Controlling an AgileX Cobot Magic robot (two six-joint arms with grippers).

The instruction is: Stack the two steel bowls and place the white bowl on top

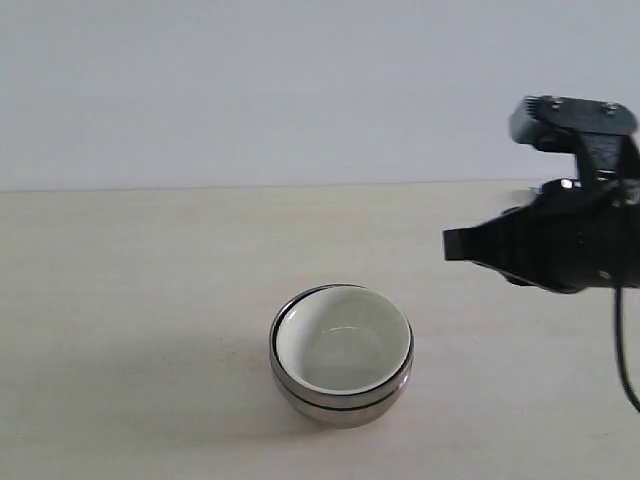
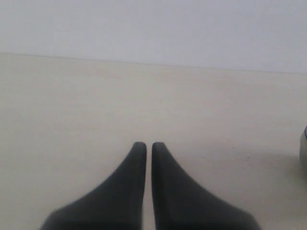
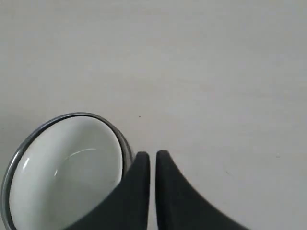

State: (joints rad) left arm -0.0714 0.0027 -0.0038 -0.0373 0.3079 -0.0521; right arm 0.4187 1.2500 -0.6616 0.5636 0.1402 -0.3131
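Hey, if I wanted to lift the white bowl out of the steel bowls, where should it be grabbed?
Probably its rim, pinched from straight above, one finger inside. The white bowl sits nested in the steel bowls, so its sides are covered and only the rim shows. The side facing the right gripper looks nearest.

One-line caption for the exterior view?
White bowl nested in the stacked steel bowls on the table; right gripper shut, empty, off to the side.
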